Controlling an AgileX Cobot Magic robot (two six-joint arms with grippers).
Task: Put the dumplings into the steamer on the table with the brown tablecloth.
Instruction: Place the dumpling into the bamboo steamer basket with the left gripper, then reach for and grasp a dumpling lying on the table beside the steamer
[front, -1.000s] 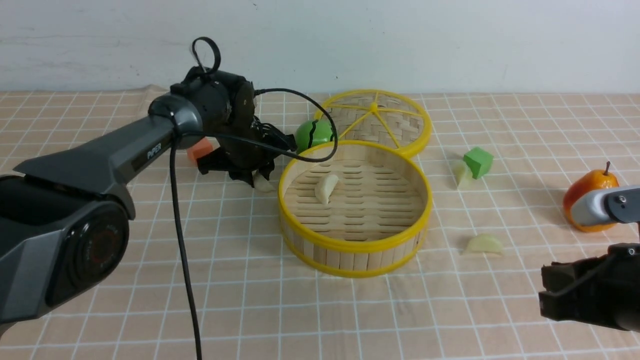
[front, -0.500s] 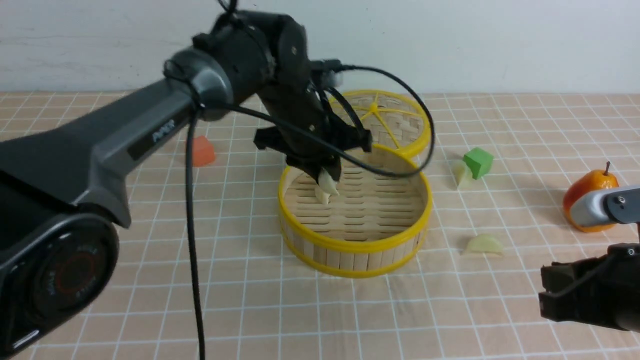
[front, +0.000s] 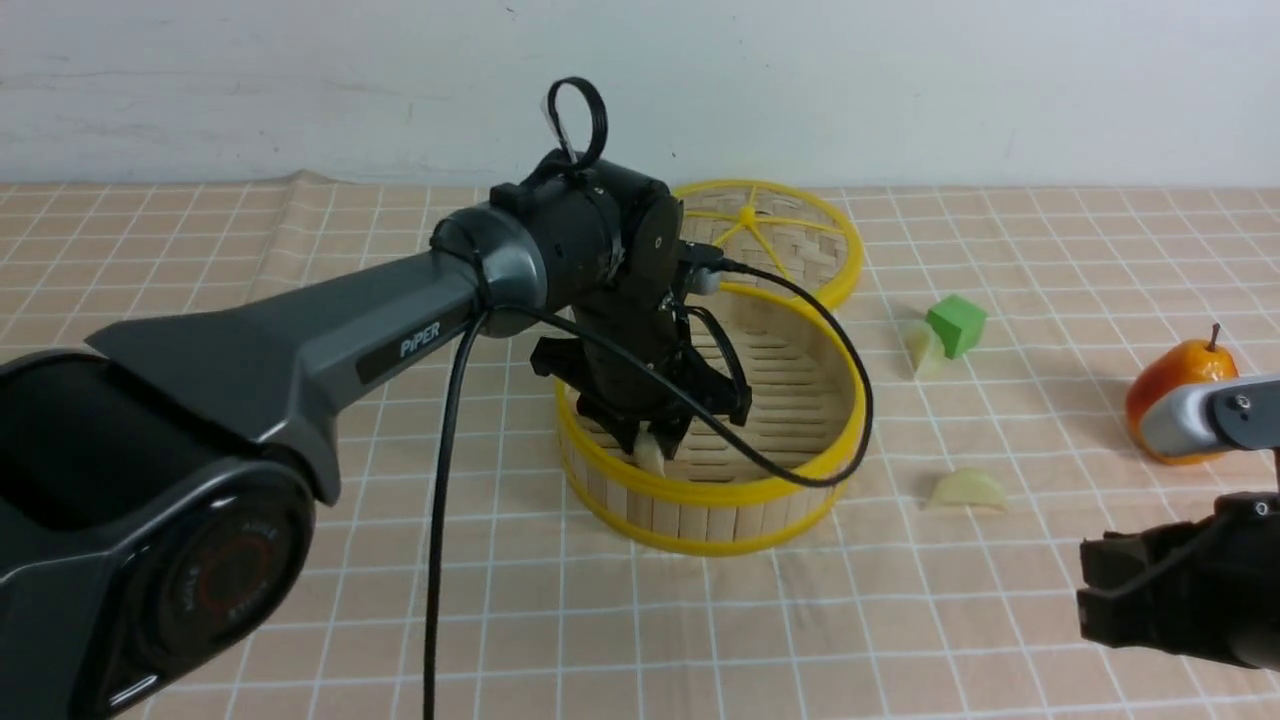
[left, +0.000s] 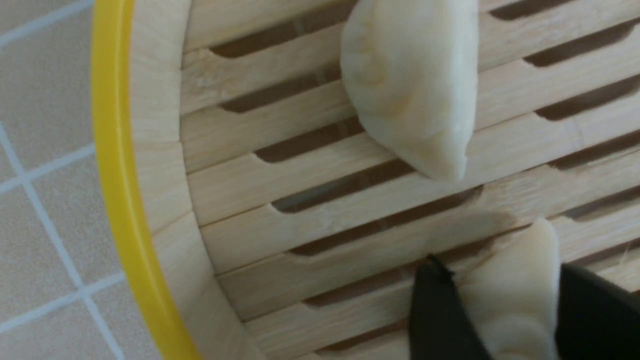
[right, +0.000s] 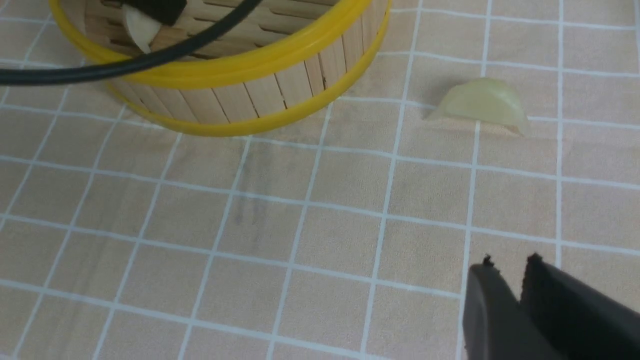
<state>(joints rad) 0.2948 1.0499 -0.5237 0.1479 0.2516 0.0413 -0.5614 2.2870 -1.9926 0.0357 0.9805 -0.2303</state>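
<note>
The left gripper (front: 652, 440) reaches low inside the round yellow-rimmed bamboo steamer (front: 700, 492), near its front wall. A pale crescent dumpling (left: 515, 295) sits between its fingers for a short drop; pinched or loose cannot be told. The right gripper (right: 510, 262), nearly closed and empty, hovers near another dumpling (right: 480, 102) on the tan checked tablecloth (right: 300, 240).

The black left gripper (front: 650, 450) and its looping black cable (front: 868, 400) crowd the near-left part of the round, yellow-rimmed bamboo steamer (front: 720, 515); its right side is open from above. Bare checked tan tablecloth (front: 800, 620) lies between the steamer and the right gripper (right: 511, 262), broken by one pale crescent dumpling (front: 966, 490).
</note>
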